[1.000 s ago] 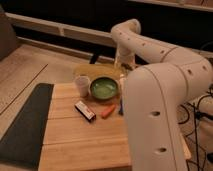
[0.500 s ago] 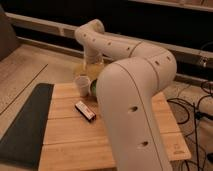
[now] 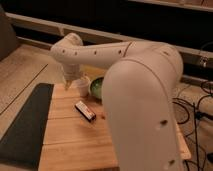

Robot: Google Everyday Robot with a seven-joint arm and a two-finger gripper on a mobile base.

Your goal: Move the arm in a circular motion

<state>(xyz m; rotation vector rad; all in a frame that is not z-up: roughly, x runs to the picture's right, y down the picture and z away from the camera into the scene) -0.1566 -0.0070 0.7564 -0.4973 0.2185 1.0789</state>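
Note:
The arm is a very large glossy cream-white tube with small dark screw holes. It fills the right half of the camera view. A thinner segment reaches left to a bulbous joint above the wooden table's far left corner. The gripper hangs down from that joint, just left of a white cup at the table's back edge.
A green bowl stands right of the cup, partly hidden by the arm. A flat dark-and-white bar lies mid-table with a small red item beside it. A dark mat lies left; cables lie right.
The arm has swung left: the far joint moved from above the bowl's right side to over the table's far left corner. The big near segment now hides more of the table.

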